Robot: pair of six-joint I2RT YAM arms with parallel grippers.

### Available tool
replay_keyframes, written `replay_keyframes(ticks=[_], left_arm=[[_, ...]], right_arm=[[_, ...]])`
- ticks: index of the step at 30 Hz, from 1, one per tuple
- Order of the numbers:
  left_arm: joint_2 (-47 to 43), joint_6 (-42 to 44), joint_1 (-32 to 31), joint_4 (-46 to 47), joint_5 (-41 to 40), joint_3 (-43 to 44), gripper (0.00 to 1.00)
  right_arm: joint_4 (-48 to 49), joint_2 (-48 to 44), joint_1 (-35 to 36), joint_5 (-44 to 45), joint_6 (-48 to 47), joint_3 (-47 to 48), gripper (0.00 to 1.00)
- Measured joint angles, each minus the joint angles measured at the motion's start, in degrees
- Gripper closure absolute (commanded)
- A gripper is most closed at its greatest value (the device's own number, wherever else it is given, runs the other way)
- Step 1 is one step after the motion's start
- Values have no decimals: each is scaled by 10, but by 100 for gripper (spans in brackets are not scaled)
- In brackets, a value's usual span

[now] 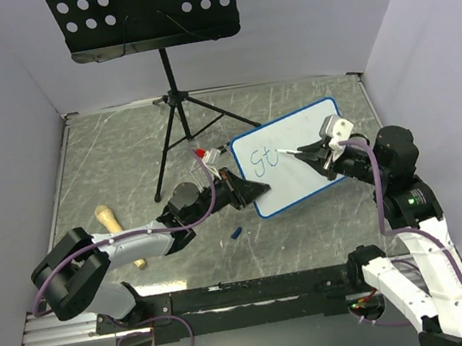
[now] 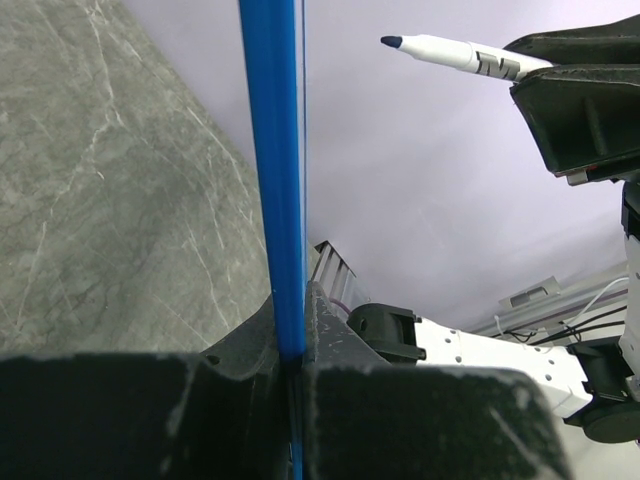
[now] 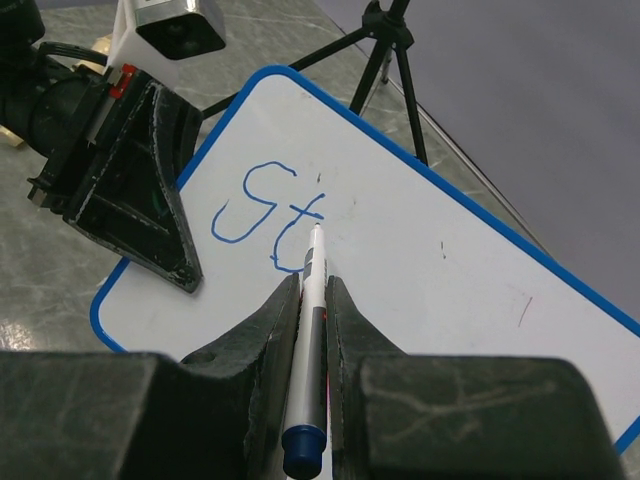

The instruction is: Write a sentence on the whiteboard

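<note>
A black music stand (image 1: 147, 16) stood at the back of the grey counter (image 1: 115, 155), a wooden piece (image 1: 104, 216) lying toward its left.

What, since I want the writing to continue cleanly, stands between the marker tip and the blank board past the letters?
Nothing visible. The marker in the right gripper has its tip a little off the whiteboard beside the lettering; the left gripper clamps the edge on the lettering's other side.

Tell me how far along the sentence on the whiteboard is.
Done: only the lettering "St" stands in blue on the whiteboard. In hand: the right tool is shut on the marker, tip a little off the t, and the left tool clamps the whiteboard by its left edge. Left: the remainder of the sentence; most of the surface is blank.
</note>
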Motion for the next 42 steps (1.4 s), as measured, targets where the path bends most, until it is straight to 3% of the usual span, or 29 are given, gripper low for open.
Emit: replay_keyframes(ticks=[42], left_arm=[[0,-4,4,11,13,0,99]], right_arm=[[-10,10,0,16,-35,-20,100]])
